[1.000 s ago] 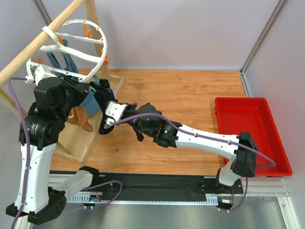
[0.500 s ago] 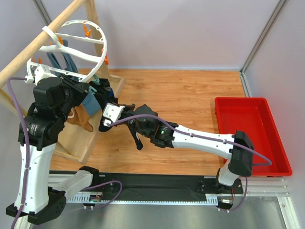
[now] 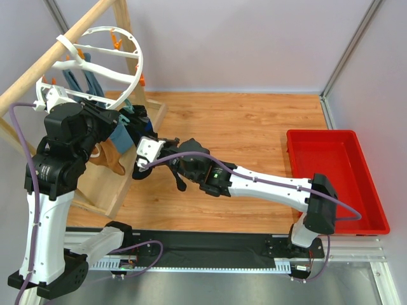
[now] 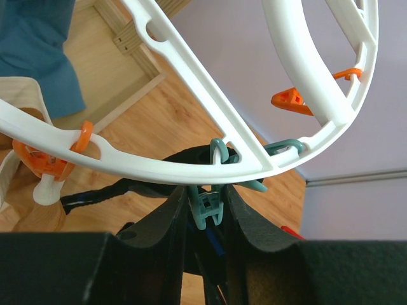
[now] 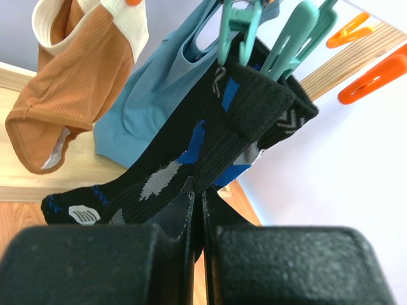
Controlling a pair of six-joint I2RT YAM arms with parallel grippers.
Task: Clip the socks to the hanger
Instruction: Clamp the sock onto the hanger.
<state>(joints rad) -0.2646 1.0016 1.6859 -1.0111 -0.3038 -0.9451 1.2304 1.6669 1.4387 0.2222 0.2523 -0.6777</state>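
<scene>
**Top view.** Shows the left end effector (image 3: 114, 115) raised against the lower rim of the hanger (image 3: 137, 63), a white ring hooked over a wooden pole (image 3: 57, 47) up and to its left. Places the right end effector (image 3: 137, 166) just below the left one, above the wooden surface (image 3: 254, 133), with a red tray (image 3: 375, 213) well off to its right.

**Left wrist view.** Shows both fingers pinching a teal clip (image 4: 206, 208) that hangs from the white rim directly above the tips. Includes an orange clip (image 4: 292, 100) up to the right.

**Right wrist view.** Shows the fingers pressed almost together, tips against the black socks (image 5: 210, 133) just above. Cannot tell whether fabric is caught between them. Shows the socks hanging by their cuffs from two teal pegs (image 5: 238, 25) overhead, with a teal-blue sock (image 5: 159, 95) and a tan-brown sock (image 5: 76, 82) up to the left.
</scene>
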